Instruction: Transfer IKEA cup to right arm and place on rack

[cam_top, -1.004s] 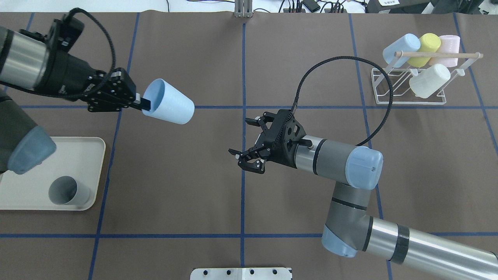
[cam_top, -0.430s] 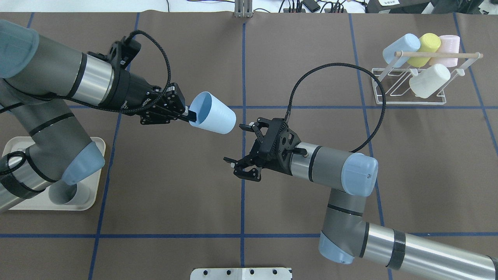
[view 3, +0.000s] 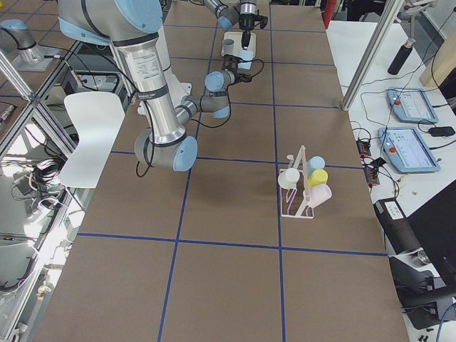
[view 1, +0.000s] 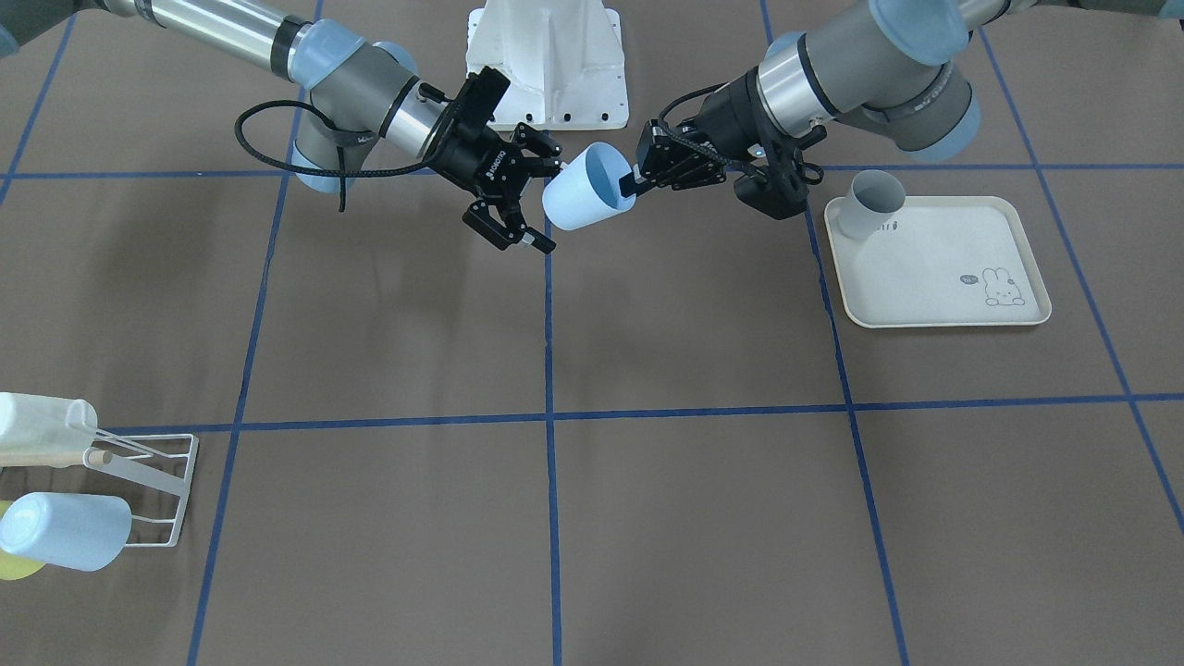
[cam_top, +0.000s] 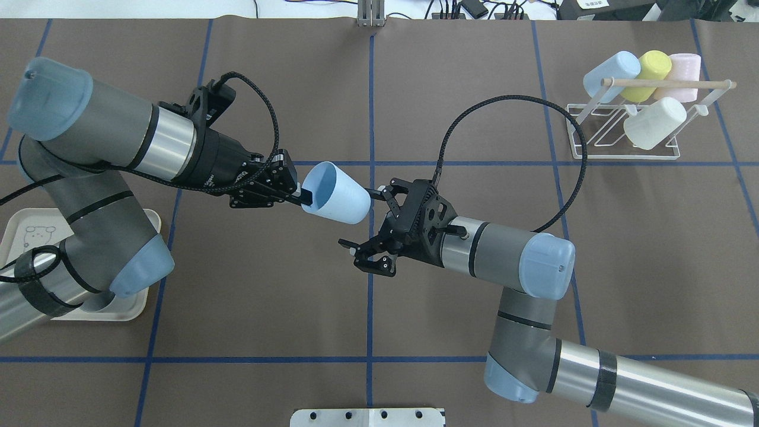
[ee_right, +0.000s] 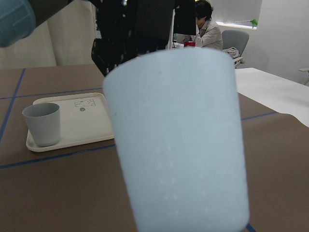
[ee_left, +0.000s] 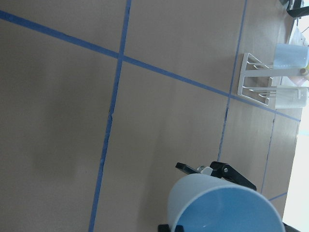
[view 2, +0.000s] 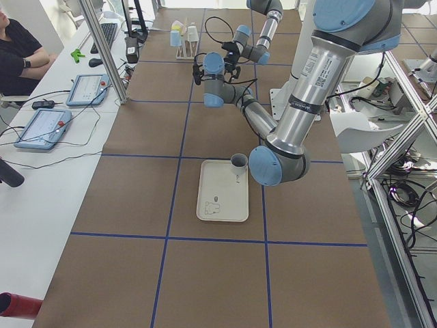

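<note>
The light blue IKEA cup (cam_top: 339, 194) hangs on its side above the table's middle, its base pointing right. My left gripper (cam_top: 303, 198) is shut on its rim, one finger inside the mouth. My right gripper (cam_top: 362, 218) stands open with its fingertips around the cup's base, not touching it. From across the table the cup (view 1: 585, 196) sits between the left gripper (view 1: 635, 185) and the right gripper (view 1: 539, 203). The cup (ee_right: 178, 140) fills the right wrist view. The white wire rack (cam_top: 622, 155) with its wooden dowel stands at the far right.
Several pastel cups lean on the rack (view 1: 162, 486). A cream tray (view 1: 934, 277) with a grey cup (view 1: 874, 199) lies under my left arm. The robot's white base plate (cam_top: 367, 417) is at the near edge. A person (ee_right: 205, 19) sits beyond the table.
My left arm has carried the cup rightward and toward the robot, bringing its base up to the right gripper's open fingers. The right gripper shifted slightly and stays open.
</note>
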